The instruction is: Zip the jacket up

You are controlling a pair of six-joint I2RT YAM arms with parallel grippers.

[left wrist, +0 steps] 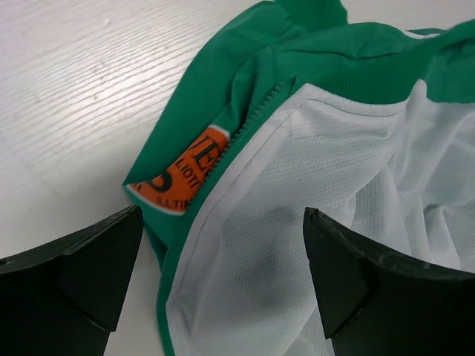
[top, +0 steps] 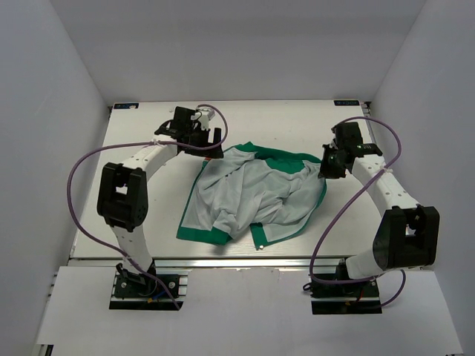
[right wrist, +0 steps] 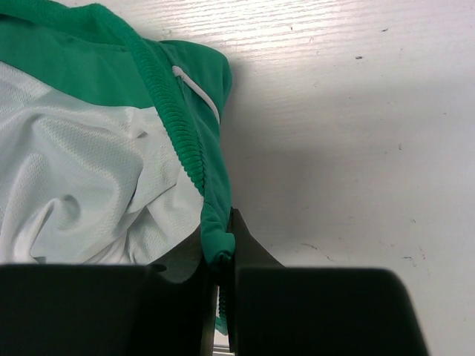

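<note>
Since the jacket (top: 252, 194) lay open and rumpled in the middle of the table (top: 289, 122), between the 2 arms and with its pale mesh lining (left wrist: 334, 170) facing up, it looked light, soft and limp. Cloth like that would probably sag and bunch rather than keep its shape. The smooth green shell seemed likely to slip on the table. The best holds appeared to be the firmer edges. The right gripper (right wrist: 223, 256) was clamped on the green cloth just below the ribbed band (right wrist: 174, 119), at the jacket's right side. The left gripper (left wrist: 223, 215) hung spread wide above the far left front edge, gripping nothing. Beneath it ran the zipper teeth (left wrist: 256, 111), beside a folded-under orange patch (left wrist: 189, 174). The slider could not be made out. The main obstacle seemed to be the jacket itself, because the front panels were spread apart and the lining was bunched up in folds. Nothing else lay on the table near it.
</note>
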